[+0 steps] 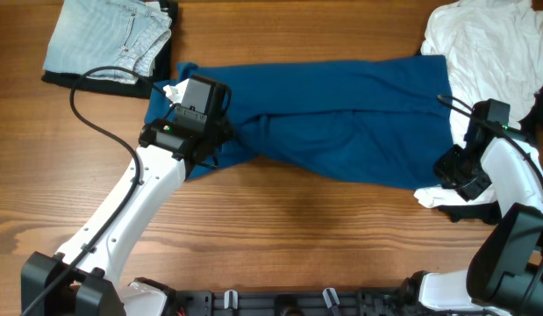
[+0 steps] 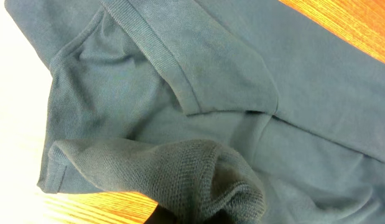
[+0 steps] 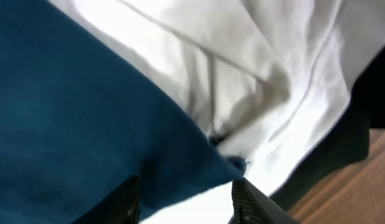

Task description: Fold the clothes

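Closest to the overhead lens is the left arm (image 1: 139,184), reaching from the near edge of the bench (image 1: 297,237) to the blue garment (image 1: 341,123), which lies spread lengthwise across the middle. The left fingers (image 1: 179,95) sit on its left end. Pale jeans (image 1: 104,39) lie just beyond that end, and a white garment (image 1: 490,44) meets its right end.

From the left wrist the fingers themselves are hidden, though closed, and a bunch of blue garment (image 2: 204,180) looks pinched.

From the right wrist, the right fingers (image 3: 186,198) stand apart astride the blue garment's (image 3: 68,112) corner, with the white garment (image 3: 254,74) touching it. Closing here could catch the white cloth too and drag it into the fold. No label or writing is legible.
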Tool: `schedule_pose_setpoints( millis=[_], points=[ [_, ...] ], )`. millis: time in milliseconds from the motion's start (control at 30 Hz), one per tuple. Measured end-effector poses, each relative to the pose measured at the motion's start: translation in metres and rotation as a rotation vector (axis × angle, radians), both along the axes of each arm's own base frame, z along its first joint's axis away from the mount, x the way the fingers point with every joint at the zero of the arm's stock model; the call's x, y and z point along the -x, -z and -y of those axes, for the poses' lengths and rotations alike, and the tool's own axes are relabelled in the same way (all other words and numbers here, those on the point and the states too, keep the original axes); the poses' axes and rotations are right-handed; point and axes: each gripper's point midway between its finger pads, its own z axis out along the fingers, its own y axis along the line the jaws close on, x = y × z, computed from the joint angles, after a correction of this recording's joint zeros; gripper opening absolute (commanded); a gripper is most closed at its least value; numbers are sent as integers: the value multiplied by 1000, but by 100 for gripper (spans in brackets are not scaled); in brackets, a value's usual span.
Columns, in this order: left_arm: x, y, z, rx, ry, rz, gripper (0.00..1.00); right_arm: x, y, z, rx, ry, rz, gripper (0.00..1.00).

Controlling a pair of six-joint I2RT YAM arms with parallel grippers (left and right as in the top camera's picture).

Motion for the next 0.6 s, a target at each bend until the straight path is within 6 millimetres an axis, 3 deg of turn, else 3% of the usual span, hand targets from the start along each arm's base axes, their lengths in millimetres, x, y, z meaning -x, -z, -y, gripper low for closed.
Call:
schedule_pose_setpoints(
  millis=[233, 333, 600],
  points=[
    [0, 0, 0, -1, 0, -2, 4, -6, 0, 2, 10, -4, 25, 27],
    [0, 0, 0, -1, 0, -2, 4, -6, 0, 3, 11, -17, 23, 4],
    [1, 1, -4, -26, 23, -7, 4, -13, -6, 5, 22, -27, 43, 4]
  ],
)
